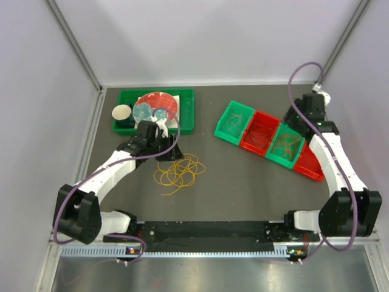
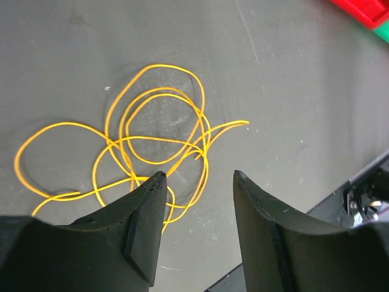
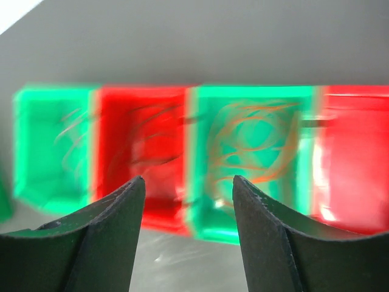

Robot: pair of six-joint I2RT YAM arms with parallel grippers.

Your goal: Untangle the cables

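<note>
Thin yellow-orange wire loops [image 1: 179, 170] stand bright against the plain dark grey table [image 1: 243, 182]. The four small plastic bins alternate in colour along their row: a first green bin [image 3: 51, 146], a first red bin [image 3: 143, 152], a second green bin [image 3: 255, 201] and a second red bin [image 3: 355, 158]. Thin orange wire coils [image 3: 252, 143] show inside the second green bin. A green plastic tray [image 1: 187, 112] carries a red round disc [image 1: 159, 103] dotted with pale blue circles, beside a cream cup [image 1: 121, 112]. The left arm [image 1: 112, 170] and right arm [image 1: 337, 164] are white with black joints and purple hoses [image 1: 295, 79]. The left pincer [image 2: 197, 176] and right pincer [image 3: 188, 179] are black.
</note>
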